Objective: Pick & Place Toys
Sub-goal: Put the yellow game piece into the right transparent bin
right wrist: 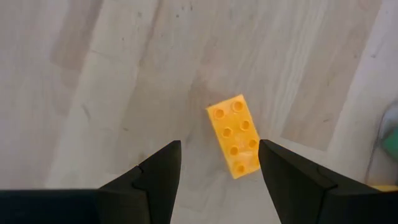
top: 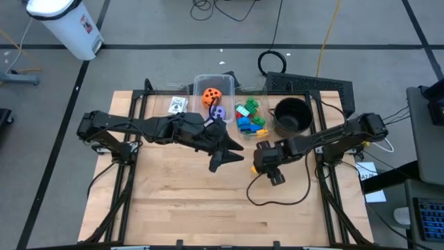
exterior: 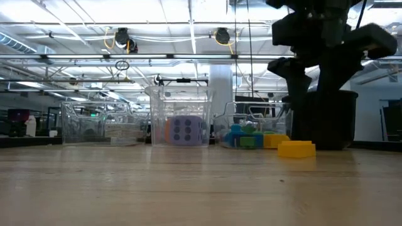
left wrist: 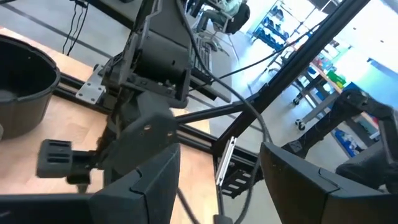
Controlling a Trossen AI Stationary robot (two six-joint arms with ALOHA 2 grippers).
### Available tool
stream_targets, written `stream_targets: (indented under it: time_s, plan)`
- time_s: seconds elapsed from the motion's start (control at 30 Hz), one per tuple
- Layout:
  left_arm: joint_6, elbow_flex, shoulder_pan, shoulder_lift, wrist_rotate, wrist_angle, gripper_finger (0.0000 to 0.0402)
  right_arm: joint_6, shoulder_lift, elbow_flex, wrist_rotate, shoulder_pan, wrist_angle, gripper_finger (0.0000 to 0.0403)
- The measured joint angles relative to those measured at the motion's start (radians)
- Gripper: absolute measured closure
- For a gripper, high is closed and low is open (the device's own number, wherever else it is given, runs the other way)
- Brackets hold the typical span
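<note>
**Q:** High view first: where is the toy being worked on?

**A:** A yellow brick (right wrist: pixel 234 136) lies flat on the wooden surface (top: pixel 194 201), studs up, right of centre and just near of the bins. The right gripper (right wrist: pixel 217 163) hangs directly over it, fingers spread and holding nothing, with the brick between and slightly ahead of them.

**Q:** How would it handle?

**A:** It looks like hard, light plastic, stiff and probably a bit slick. Its two long flat sides seem the best hold; the brick sits at a slant to the fingers, so the wrist likely needs turning.

**Q:** And the other arm?

**A:** The left gripper (top: pixel 225 158) hovers over the middle of the surface, fingers apart and empty.

**Q:** What surrounds the brick?

**A:** On the far side, a clear bin (top: pixel 212 85) holds an orange die (top: pixel 211 96) and a purple die (top: pixel 217 111). To its right lies a heap of coloured bricks (top: pixel 249 116), then a black pot (top: pixel 292 115). A playing card (top: pixel 177 105) lies far left. The pot and brick heap stand close behind the brick, crowding that side; the near side is open.
</note>
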State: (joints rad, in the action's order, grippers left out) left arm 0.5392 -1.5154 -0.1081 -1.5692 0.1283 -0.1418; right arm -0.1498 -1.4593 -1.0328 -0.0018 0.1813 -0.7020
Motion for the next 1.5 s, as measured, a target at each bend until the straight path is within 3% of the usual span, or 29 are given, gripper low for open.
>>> stream_targets:
  time_s: [0.23,0.4,0.73,0.87,1.5]
  plan:
    - [0.02,0.0,-0.004,0.0,0.0,0.018,0.0174,-0.074,-0.011,0.044,-0.006,-0.058,0.065,0.0195]
    - [0.024,0.0,-0.005,0.0,0.0,0.02,0.0174,-0.074,-0.012,0.093,-0.079,-0.099,0.13,0.0195]
    - [0.028,0.0,-0.005,0.0,-0.045,0.02,0.0174,-0.116,-0.011,0.157,-0.074,-0.104,0.206,0.0195]
    - [0.028,0.0,-0.005,0.0,-0.051,0.02,0.0174,-0.123,-0.011,0.18,-0.02,-0.104,0.237,0.0195]
    - [0.032,0.0,-0.005,0.0,-0.053,0.02,0.0174,-0.124,-0.077,0.208,-0.026,-0.108,0.332,0.0195]
